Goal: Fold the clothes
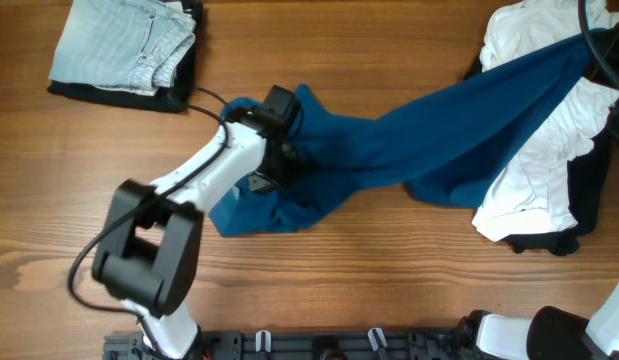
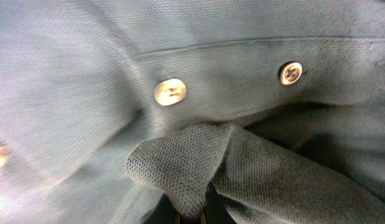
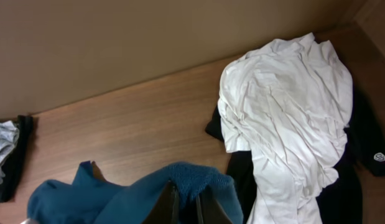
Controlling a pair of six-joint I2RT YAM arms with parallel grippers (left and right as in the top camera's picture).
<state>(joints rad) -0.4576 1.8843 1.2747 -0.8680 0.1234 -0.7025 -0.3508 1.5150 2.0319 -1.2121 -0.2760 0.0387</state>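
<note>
- L hand: closed, pinching a fold of the blue shirt just below 2 buttons.
- R hand: closed on the shirt's other end, above the white garment.
- Shirt: stretched from desk ctr to upper R; L end bunched on the desk.
- Folded jeans: upper L corner, atop a black item.

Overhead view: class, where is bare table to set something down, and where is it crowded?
Free: top strip between folded stack and blue shirt; front strip below the shirt. Crowded: right edge, at the white pile.
</note>
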